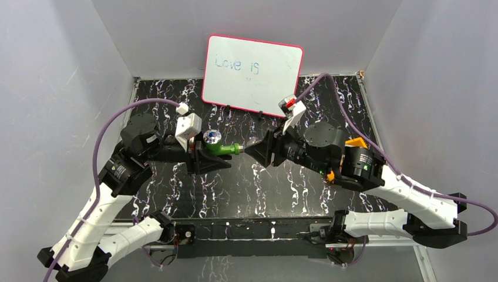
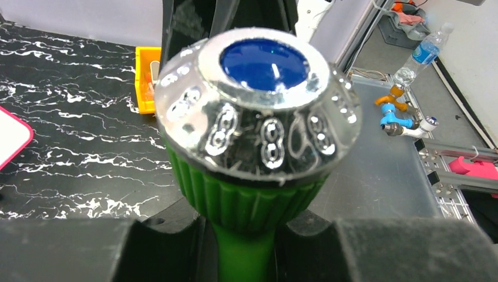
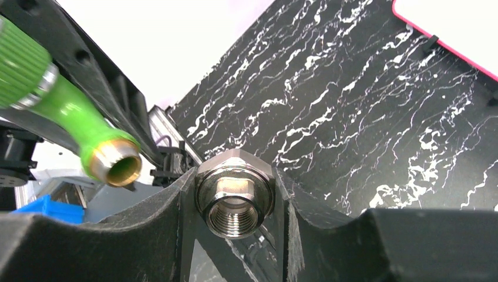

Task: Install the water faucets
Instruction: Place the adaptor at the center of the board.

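My left gripper (image 1: 207,157) is shut on the green faucet (image 1: 222,148) and holds it above the table, its spout pointing right. In the left wrist view the blue-and-silver knob (image 2: 258,106) fills the frame and the green neck (image 2: 244,258) sits between the fingers. My right gripper (image 1: 258,151) is shut on a silver threaded metal fitting (image 3: 236,198), its open threaded end facing the camera. In the right wrist view the faucet's brass-rimmed spout end (image 3: 117,161) hangs just left of the fitting, a small gap apart.
A pink-framed whiteboard (image 1: 252,73) leans at the back wall. An orange tray (image 2: 147,79) shows behind the knob in the left wrist view. The black marbled table (image 1: 264,188) is walled by grey panels on three sides.
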You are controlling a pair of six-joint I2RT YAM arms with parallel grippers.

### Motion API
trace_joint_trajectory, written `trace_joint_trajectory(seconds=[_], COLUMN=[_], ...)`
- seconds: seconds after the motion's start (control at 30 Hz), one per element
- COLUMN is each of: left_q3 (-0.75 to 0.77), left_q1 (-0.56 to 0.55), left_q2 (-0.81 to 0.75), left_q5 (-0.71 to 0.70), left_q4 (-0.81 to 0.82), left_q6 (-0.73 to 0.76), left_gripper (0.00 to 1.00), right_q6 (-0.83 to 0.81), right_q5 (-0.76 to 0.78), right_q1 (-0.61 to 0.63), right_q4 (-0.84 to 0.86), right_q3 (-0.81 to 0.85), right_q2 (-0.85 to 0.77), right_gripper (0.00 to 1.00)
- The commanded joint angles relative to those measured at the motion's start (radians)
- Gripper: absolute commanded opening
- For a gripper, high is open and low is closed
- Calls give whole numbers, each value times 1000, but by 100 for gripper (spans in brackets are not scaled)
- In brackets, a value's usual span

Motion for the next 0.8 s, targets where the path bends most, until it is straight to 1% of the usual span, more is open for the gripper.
trace_joint_trajectory(seconds=[0.0,0.27,0.5,0.53,0.77], left_q3=[1,-12,-28,-31,-48], left_q1=[-2,-3,-3,-3,-3], left_q2=[5,10,19,19,19], left_q5=[20,-9,-54,-63,-156], left_q4=[-16,-47,-76,-80,-118], left_q6=[20,52,66,90,130], left_gripper=[0,0,0,0,0], right_q6=[-17,-17,62,77,136], right_q5=[36,-58,-75,-75,4], right_q1=[0,0,0,0,0], right_q4=[53,51,44,44,-29], right_q3=[110,205,255,261,317], right_q2=[17,96,159,166,212], right_gripper=[0,0,0,0,0])
